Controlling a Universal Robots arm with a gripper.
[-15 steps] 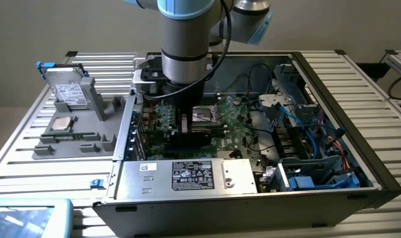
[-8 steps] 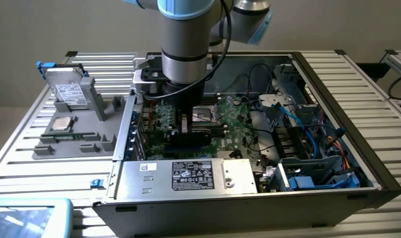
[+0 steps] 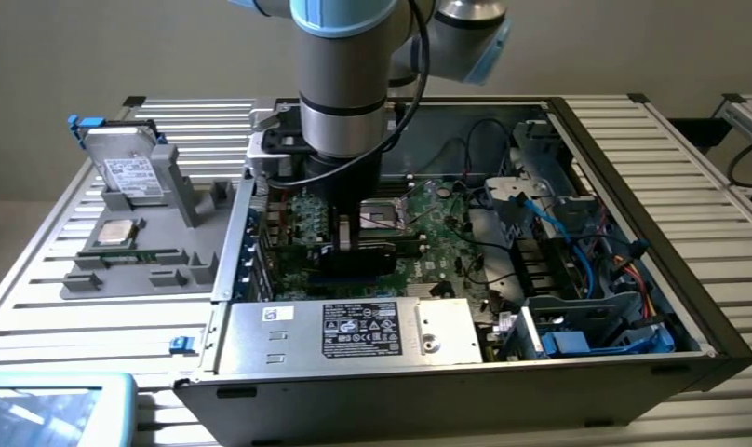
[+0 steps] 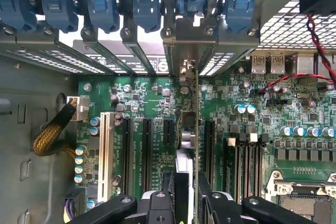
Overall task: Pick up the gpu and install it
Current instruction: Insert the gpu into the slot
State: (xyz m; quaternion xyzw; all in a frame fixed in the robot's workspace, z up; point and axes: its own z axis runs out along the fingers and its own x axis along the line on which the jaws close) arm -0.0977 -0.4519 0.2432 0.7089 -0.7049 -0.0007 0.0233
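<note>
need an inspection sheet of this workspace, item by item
surface: slatted metal table carrying an open computer case with its motherboard exposed
job's things: gpu stands on edge between the claw's fingers, over the expansion slots, lined up with a rear bracket opening
clutter: grey holder at the exterior view's left with a hard drive upright and a processor lying flat
grippers: claw shut on the gpu, down inside the case
cables: blue cables and black wires inside the case; a red and black pair on the board
surroundings: pale wall behind; a blue-rimmed screen at the near corner
</note>
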